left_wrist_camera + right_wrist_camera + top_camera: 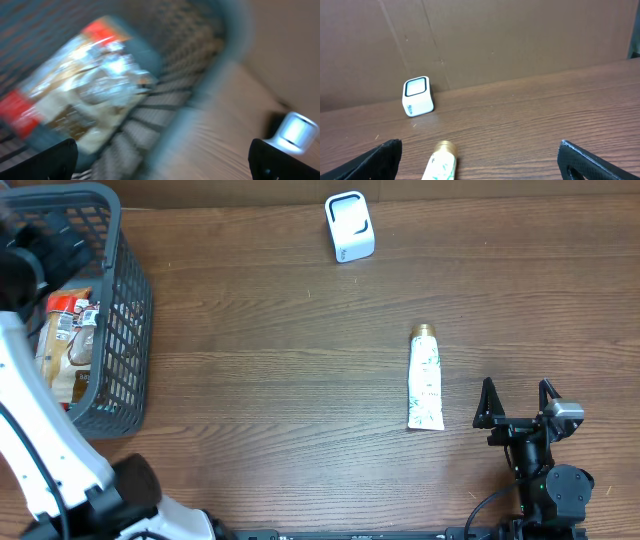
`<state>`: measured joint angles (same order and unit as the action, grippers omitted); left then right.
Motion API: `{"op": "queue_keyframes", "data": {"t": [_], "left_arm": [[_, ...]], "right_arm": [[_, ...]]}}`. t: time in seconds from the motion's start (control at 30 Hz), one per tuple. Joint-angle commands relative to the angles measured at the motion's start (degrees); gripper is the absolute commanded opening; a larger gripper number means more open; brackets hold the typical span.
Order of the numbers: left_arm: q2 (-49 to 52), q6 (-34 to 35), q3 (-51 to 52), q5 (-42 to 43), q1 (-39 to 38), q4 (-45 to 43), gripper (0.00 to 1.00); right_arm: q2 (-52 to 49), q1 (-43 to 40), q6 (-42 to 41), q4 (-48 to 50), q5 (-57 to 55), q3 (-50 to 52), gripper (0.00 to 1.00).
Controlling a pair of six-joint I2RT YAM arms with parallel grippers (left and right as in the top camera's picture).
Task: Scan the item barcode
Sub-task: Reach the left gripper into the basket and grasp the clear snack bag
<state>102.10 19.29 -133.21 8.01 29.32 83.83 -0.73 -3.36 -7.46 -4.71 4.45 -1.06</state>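
Tube [425,380]: white, gold cap, lay flat on the table [260,360], right of centre. Its cap pointed towards the scanner [349,226], which stood well apart at the far edge with bare wood between.
Right gripper [517,402]: near the tube's crimped end, to its right and not touching, fingers spread wide and empty.
Basket [125,300]: grey mesh, far left, holding a red-and-clear packet [68,345].
Left gripper [165,162]: over the basket, fingers spread, pinching nothing.
The left wrist view was heavily blurred and the packet's print unreadable. The right wrist view cut the tube off below its neck; only the overhead gave its full length. No view showed a legible barcode.
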Motion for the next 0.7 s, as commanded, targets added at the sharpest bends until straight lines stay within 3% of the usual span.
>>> {"op": "queue_keyframes", "data": {"t": [0.0, 0.27, 0.53, 0.67], "left_arm": [[4.57, 0.44, 3.85, -4.15, 5.4, 0.37, 1.0], [9.7, -0.76, 17.53, -5.2, 8.09, -9.42, 1.0], [18.12, -18.01, 21.75, -6.71, 8.07, -20.57, 1.0], [21.57, -21.35, 21.75, -4.87, 8.02, -22.97, 1.0]], "right_arm": [[0.5, -0.24, 0.2, 0.26, -0.35, 0.59, 1.0], [0.5, -0.24, 0.17, 0.26, -0.35, 0.59, 1.0], [0.5, -0.24, 0.17, 0.26, -0.35, 0.59, 1.0], [0.5, -0.24, 0.17, 0.26, -0.35, 0.59, 1.0]]}}
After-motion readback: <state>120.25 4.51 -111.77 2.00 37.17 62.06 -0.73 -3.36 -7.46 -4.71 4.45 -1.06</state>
